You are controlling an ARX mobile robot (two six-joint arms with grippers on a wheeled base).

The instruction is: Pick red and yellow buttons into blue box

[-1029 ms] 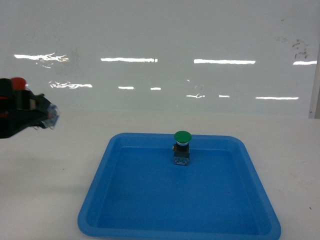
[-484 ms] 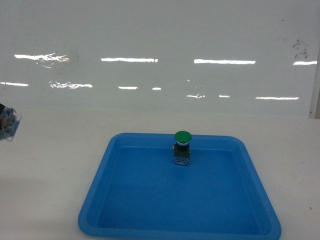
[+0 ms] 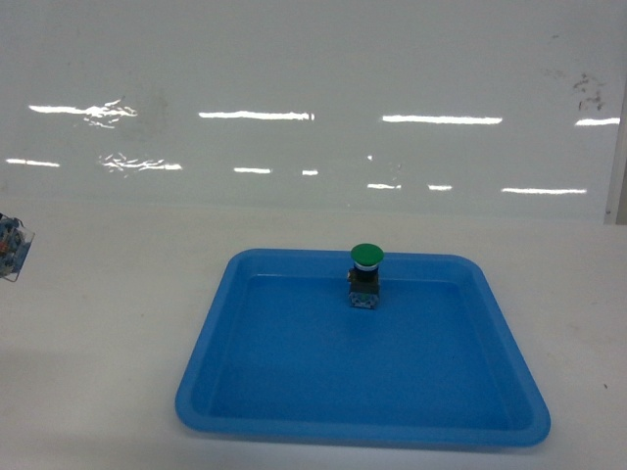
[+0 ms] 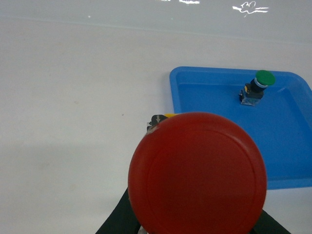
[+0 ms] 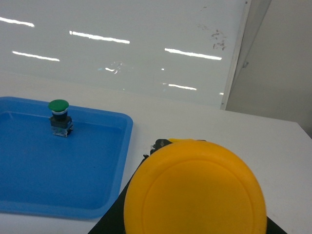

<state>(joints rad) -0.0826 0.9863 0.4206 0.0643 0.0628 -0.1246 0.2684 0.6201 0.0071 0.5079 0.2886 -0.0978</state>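
Observation:
The red button's cap fills the lower left wrist view, right in front of the camera. My left gripper is shut on it, and dark fingers show below the cap. In the head view only the button's clear contact block peeks in at the left edge. The yellow button's cap fills the lower right wrist view, with my right gripper shut on it to the right of the tray. The blue box is the tray.
A shallow blue tray lies on the white table, also seen as tray and tray. A green-capped button stands upright near its far rim. A glossy white wall rises behind the table.
My left gripper with the red button has slid left, almost out of the head view. The tray sits slightly further right and higher in the head view than before.

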